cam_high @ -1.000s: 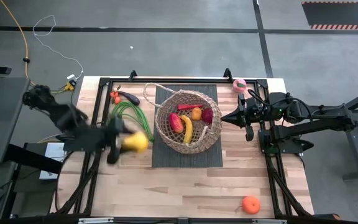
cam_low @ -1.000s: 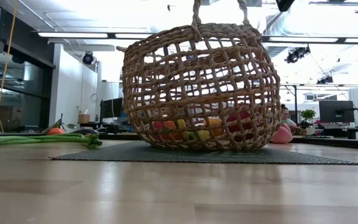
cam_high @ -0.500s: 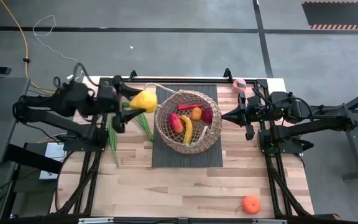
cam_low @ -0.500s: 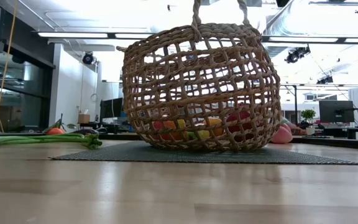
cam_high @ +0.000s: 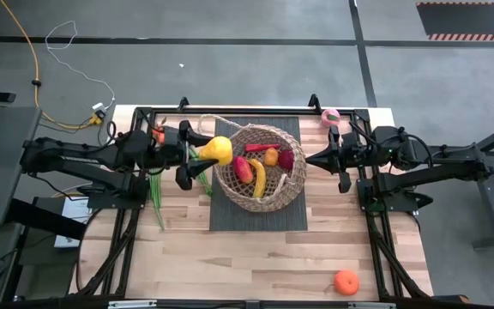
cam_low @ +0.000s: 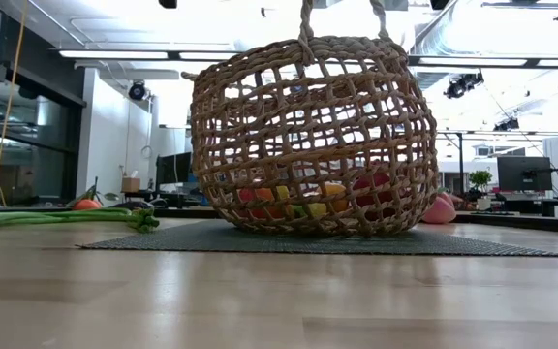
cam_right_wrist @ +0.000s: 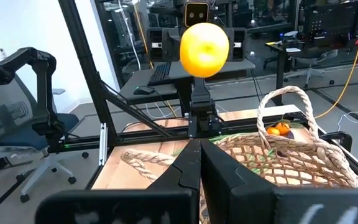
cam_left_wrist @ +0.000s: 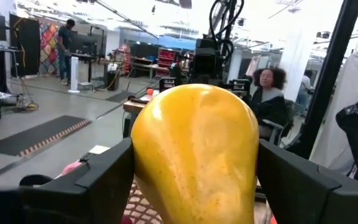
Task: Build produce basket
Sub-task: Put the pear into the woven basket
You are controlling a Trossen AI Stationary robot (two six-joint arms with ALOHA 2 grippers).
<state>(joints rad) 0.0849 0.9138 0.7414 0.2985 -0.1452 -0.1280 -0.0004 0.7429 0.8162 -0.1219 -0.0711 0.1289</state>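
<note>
- High view: the left gripper (cam_high: 206, 154) has swung in from over the bean stalks (cam_high: 197, 172) at the tabletop's (cam_high: 256, 257) left and now holds the yellow pear (cam_high: 219, 150) just above the basket's (cam_high: 292, 193) left rim, fingers clamped on it. The banana (cam_high: 258, 178) and other produce already lie inside. The right gripper (cam_high: 309, 160) waits beside the right rim, fingers together. An orange (cam_high: 346, 281) sits well apart at the near right corner.
- Low view: the basket (cam_low: 303, 136) stands upright on its mat (cam_low: 318, 242), unmoved; neither gripper shows.
- Left wrist view: the pear (cam_left_wrist: 194, 152) sits squeezed between both fingers (cam_left_wrist: 101, 177).
- Right wrist view: across the basket (cam_right_wrist: 291, 155), the pear (cam_right_wrist: 204, 50) hangs high over the far rim.
- Judgement: carrying is nearly done; a little more reach, then release.
</note>
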